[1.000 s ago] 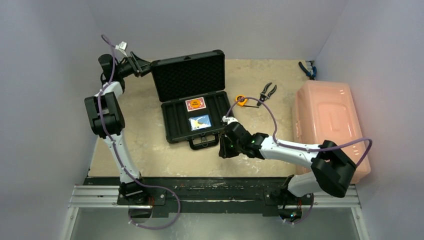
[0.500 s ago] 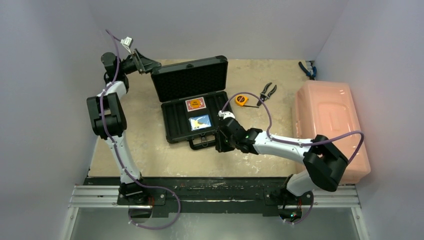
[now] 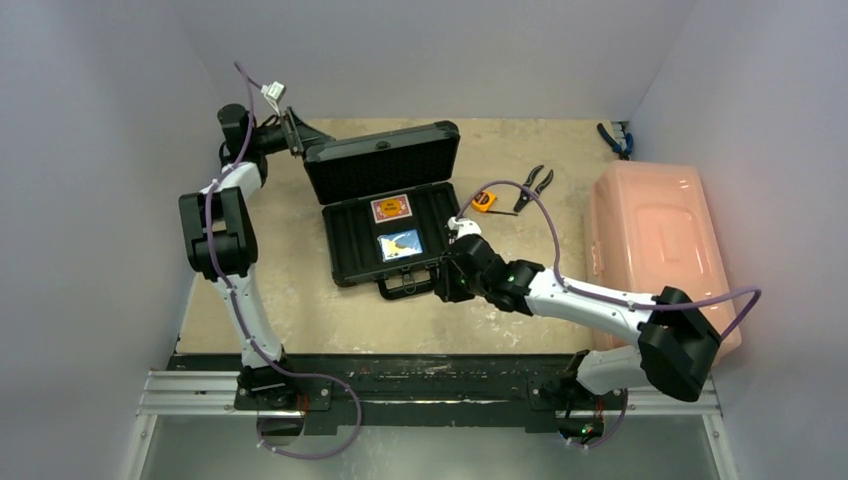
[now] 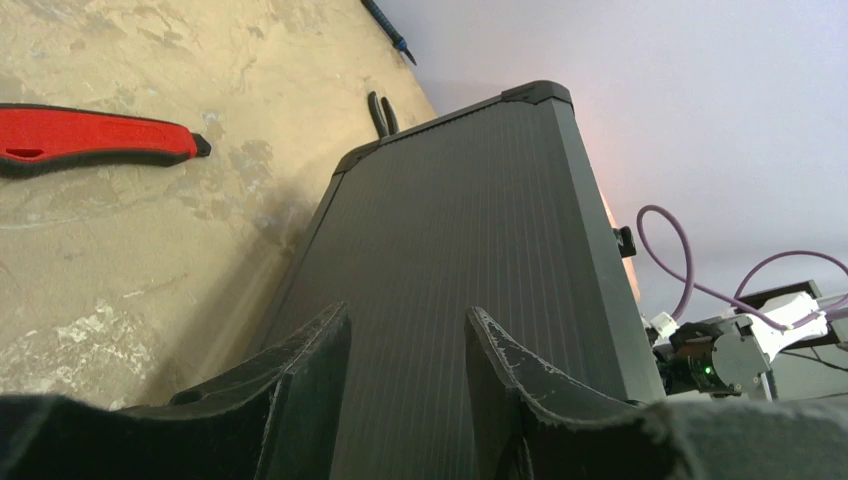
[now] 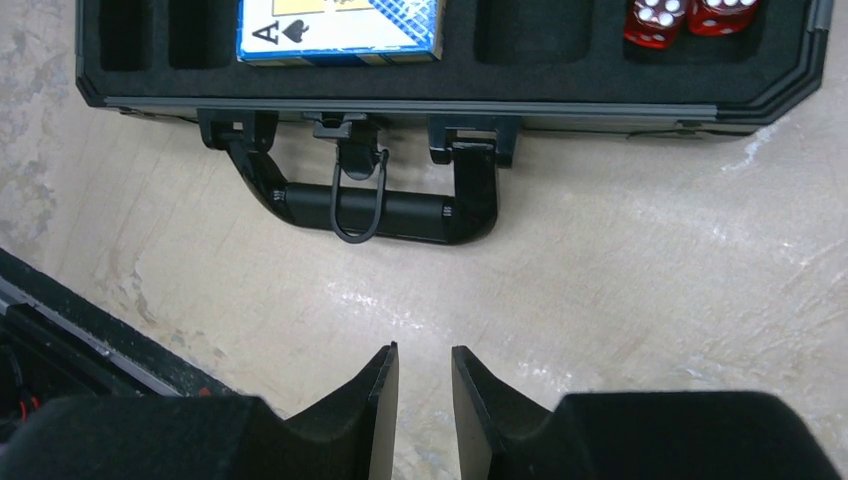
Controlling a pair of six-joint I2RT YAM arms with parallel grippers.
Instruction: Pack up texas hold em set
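Observation:
The black briefcase (image 3: 352, 246) lies open on the table, its lid (image 3: 385, 162) leaning forward over the foam base. A red card deck (image 3: 391, 208) and a blue card deck (image 3: 399, 244) sit in the foam slots. Red dice (image 5: 690, 18) rest in a slot at the case's right end. My left gripper (image 3: 305, 140) is behind the lid's left corner, open, its fingertips (image 4: 335, 320) at the ribbed outer face (image 4: 470, 250). My right gripper (image 5: 425, 350) hovers over bare table just in front of the handle (image 5: 380, 205), jaws slightly apart and empty.
A large pink bin (image 3: 660, 250) stands at the right. A yellow tape measure (image 3: 483, 200) and black pliers (image 3: 537, 185) lie right of the case, blue-handled pliers (image 3: 615, 140) in the far corner. A red utility knife (image 4: 95, 138) lies behind the lid. Walls close in on three sides.
The lid has tipped forward toward the base as my left gripper moved right behind it, its jaws narrowing a little. My right gripper shifted slightly near the handle.

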